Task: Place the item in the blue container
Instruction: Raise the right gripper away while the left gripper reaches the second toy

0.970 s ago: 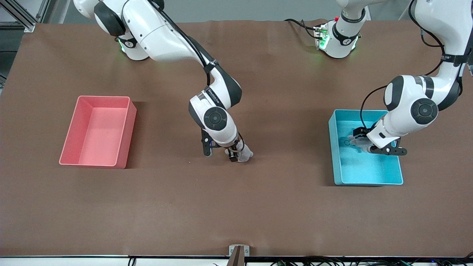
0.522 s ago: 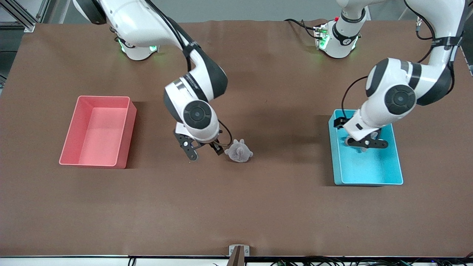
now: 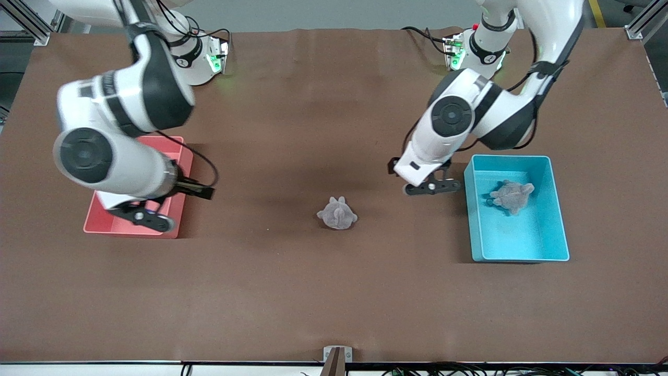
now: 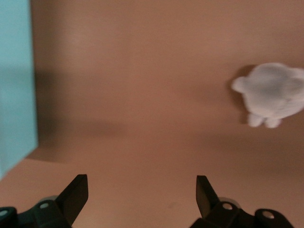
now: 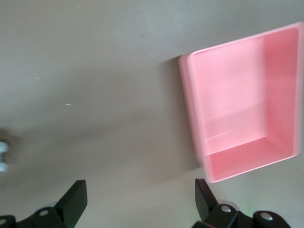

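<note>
One grey toy [image 3: 510, 195] lies in the blue container [image 3: 557, 209]; another toy [image 3: 337, 214] waits mid-frame on the surface [image 3: 334, 292]. Both the left gripper [image 3: 433, 186] and the right gripper [image 3: 156, 206], over the pink bin [image 3: 175, 209], have fingers wide open and empty. Next, I think, one must descend on the mid-frame toy.

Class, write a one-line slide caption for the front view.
Grey plush toy lies in light blue plastic bin; another plush waits mid-table.

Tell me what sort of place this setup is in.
Most likely a robotics lab work cell: two white arms bolted to a brown-covered table, the blue container and a pink bin as sorting targets, aluminium framing at the corners and cables along the table's edge.
</note>
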### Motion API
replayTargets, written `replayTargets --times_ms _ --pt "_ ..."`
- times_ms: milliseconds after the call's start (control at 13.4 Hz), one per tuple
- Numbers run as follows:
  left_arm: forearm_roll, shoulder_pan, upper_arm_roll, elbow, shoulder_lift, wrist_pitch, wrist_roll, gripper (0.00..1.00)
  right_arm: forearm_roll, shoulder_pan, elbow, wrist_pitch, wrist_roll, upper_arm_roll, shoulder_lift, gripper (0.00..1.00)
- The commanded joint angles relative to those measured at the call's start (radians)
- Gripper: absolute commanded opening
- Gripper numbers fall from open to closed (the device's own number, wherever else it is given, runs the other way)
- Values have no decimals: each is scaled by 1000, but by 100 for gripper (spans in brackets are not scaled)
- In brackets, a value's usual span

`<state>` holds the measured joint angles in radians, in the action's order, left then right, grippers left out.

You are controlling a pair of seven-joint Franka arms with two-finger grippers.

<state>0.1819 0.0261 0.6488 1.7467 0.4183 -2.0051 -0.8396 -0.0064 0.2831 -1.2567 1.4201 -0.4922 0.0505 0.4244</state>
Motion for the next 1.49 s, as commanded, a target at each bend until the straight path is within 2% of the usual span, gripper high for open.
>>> replayTargets --times_ms 0,75,299,448,896,1418 --pt "22 87 -6 -142 146 -53 -136 100 -44 -91 -59 -13 188 -23 -59 100" --pt "37 119 -11 -162 181 -101 -169 100 -47 -137 -59 -12 243 -23 -67 100" --pt "187 184 -15 -203 275 -240 -304 100 -52 -249 -55 28 375 -24 -73 100" --pt "266 227 -44 -214 307 -294 -312 100 -53 -292 -55 65 455 -24 -76 100" --pt "263 445 -288 -226 359 -477 -317 100 -46 -314 -52 72 477 -24 -72 100" --pt "268 494 -368 -259 419 -549 -322 100 -46 -328 -41 134 463 -29 -64 100"
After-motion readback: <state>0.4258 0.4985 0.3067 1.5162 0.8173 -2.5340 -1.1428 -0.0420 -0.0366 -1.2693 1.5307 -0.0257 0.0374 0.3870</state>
